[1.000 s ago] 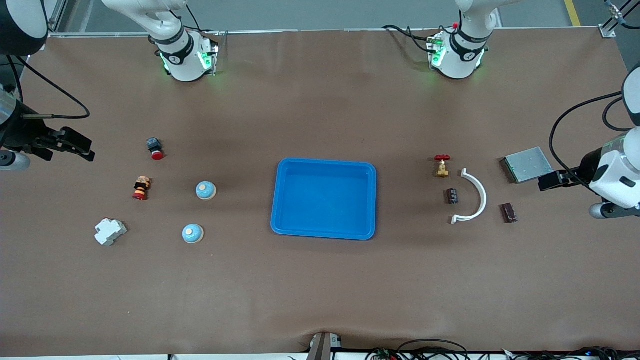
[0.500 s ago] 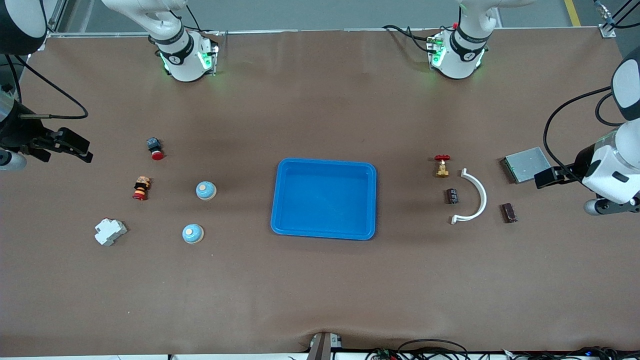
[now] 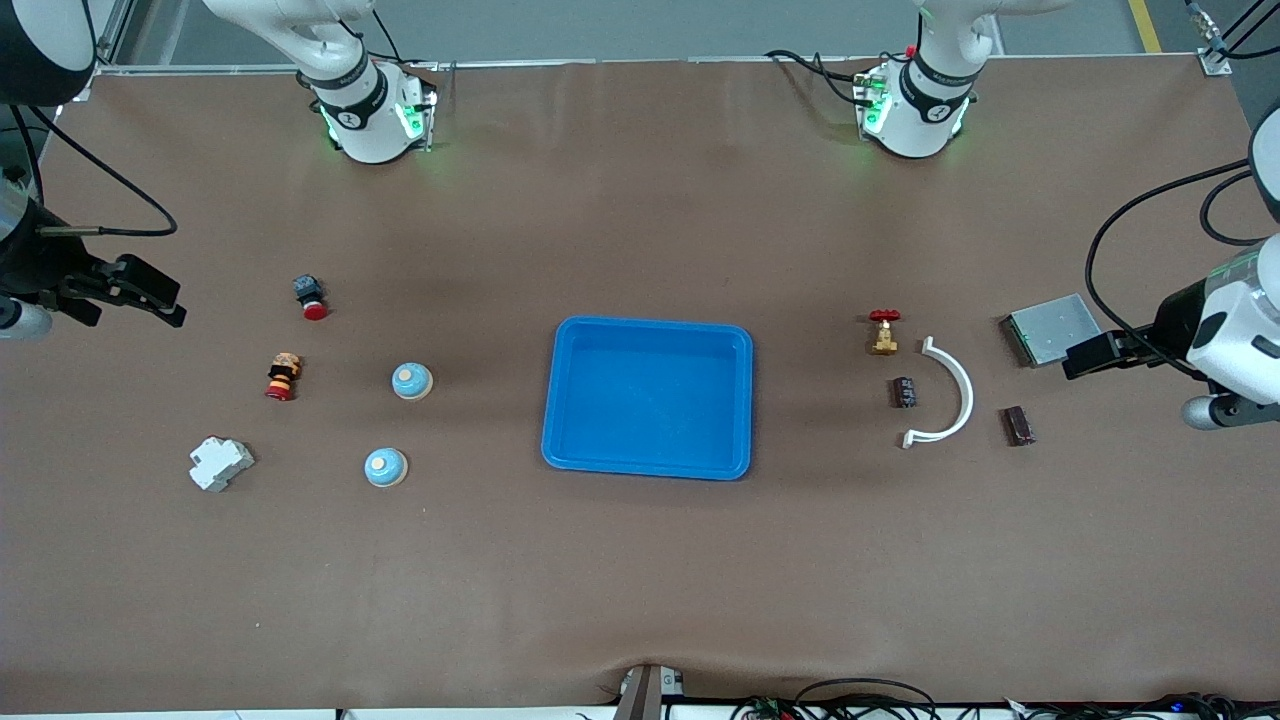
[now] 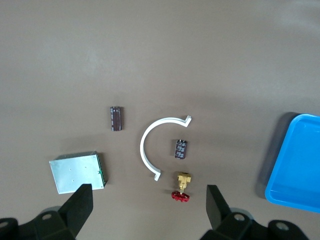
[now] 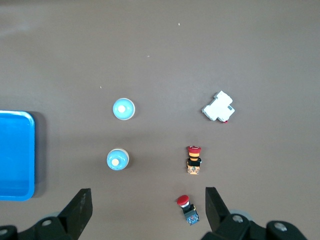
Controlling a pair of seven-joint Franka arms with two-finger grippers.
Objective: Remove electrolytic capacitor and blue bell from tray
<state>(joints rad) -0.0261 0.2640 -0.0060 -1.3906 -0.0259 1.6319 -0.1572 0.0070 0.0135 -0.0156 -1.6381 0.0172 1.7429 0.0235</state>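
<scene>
Counter (image 3: 640,580) covered in brown paper. Blue tray (image 3: 742,400) sits at the middle, nothing in it.

Toward the left arm's end of the counter: capacitor (image 3: 905,392), small dark cylinder lying on its side, just beside the inner curve of a white arc-shaped clip (image 3: 955,390). A brass valve with red handwheel (image 3: 884,331) stands farther from the front camera than the capacitor, near it but apart. A small dark block (image 3: 1017,425) lies near the clip, toward the left arm's end. A flat metal box (image 3: 1053,329) lies near the counter's end.

Toward the right arm's end: two blue bells. One bell (image 3: 412,381) is farther from the front camera; the second bell (image 3: 385,467) is nearer to it. Both rest on the counter, apart from each other and apart from the tray. Also here: red push button on a black body (image 3: 309,296), a second red and orange button (image 3: 282,376), and a white breaker (image 3: 221,463).

Left end effector (image 3: 1085,357): up in the air over the counter's end beside the metal box, fingers (image 4: 80,207) spread wide, nothing between them.

Right end effector (image 3: 150,290): up in the air over the counter's other end, near the buttons, fingers (image 5: 79,209) spread wide, holding nothing.
</scene>
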